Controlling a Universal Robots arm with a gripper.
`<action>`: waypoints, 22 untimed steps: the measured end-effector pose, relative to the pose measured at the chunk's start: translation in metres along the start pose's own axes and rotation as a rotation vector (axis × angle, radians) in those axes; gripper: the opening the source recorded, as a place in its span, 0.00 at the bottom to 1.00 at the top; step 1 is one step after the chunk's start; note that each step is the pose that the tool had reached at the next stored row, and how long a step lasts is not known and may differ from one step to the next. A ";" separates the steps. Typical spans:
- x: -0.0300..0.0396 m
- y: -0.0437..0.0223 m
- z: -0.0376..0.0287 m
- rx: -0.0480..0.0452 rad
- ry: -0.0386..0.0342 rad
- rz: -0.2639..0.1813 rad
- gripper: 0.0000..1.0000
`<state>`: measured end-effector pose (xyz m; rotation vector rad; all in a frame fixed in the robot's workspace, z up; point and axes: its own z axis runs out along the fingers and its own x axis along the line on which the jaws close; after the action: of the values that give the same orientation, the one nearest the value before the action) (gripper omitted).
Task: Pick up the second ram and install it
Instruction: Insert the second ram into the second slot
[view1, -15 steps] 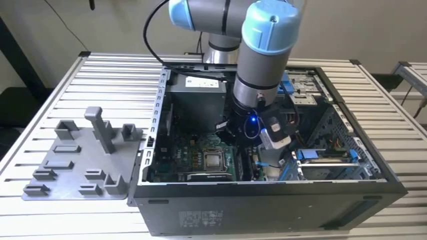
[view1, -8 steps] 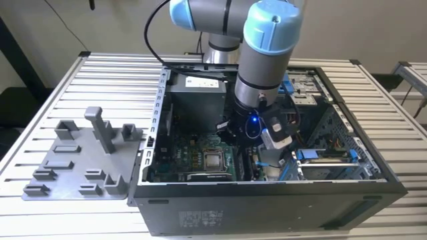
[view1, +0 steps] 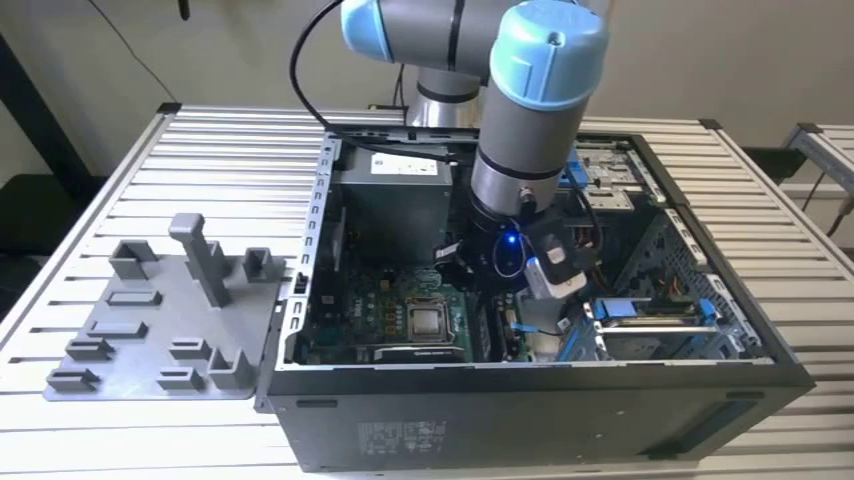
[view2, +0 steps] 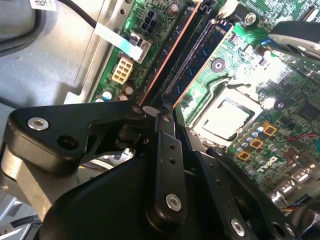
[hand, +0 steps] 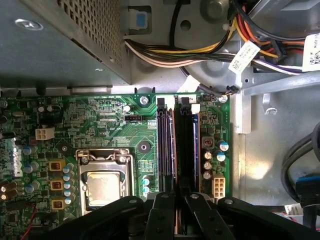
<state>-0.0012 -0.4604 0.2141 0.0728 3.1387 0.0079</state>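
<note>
Pressing stage: gripper (hand: 175, 212) low over motherboard (hand: 100, 125), jaws drawn near together, pinching ram stick (hand: 175, 150) edge-on. Stick sits directly below jaws, in slot (hand: 161, 145) row. Judgement: seating underway; needs straight, even downward push.

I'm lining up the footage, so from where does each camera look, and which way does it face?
Exterior view: off the arm, above, looking down on the open computer case on a slatted table; the arm reaches inside.
First wrist view: on the wrist, facing the motherboard; gripper linkage along one edge.
Second wrist view: on the wrist, slanted across the board; gripper fills the foreground.
Both wrist views share the ram slots and CPU socket.
</note>
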 end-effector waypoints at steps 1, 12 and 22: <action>0.0001 0.0000 0.0002 -0.0003 0.0000 0.000 0.15; 0.0005 0.0000 0.0060 -0.0060 0.0003 0.000 0.15; 0.0004 0.0001 -0.0121 -0.0084 0.0009 0.000 0.22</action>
<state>-0.0016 -0.4604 0.2262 0.0728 3.1394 0.0211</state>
